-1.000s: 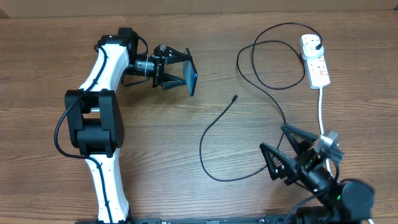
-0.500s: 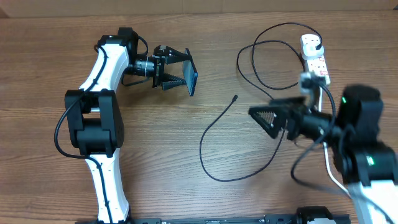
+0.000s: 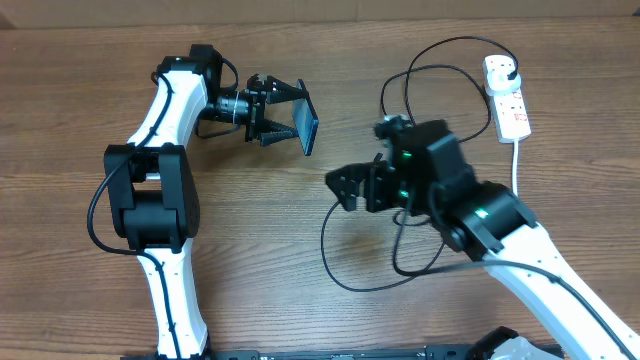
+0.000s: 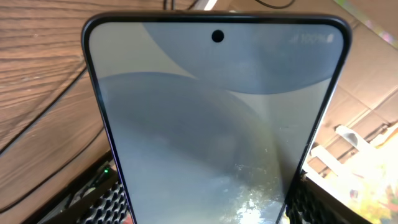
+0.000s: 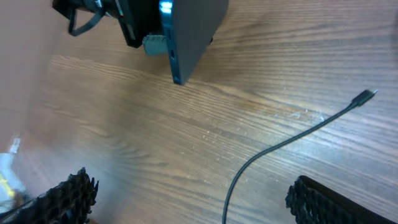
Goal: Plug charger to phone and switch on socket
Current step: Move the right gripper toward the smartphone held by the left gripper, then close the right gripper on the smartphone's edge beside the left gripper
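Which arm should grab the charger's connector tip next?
Right: the right gripper is open and close to the connector tip; the left gripper is occupied holding the phone.

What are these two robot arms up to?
The left arm holds the slim blue-screened phone on edge in its jaws. The right arm, jaws wide open and empty, hovers by the loose connector tip of the thin black charger cable. Nothing is plugged into the phone yet.

phone: blue screen, on edge, held aloft | charger: black, looped, tip free | socket: white, far right
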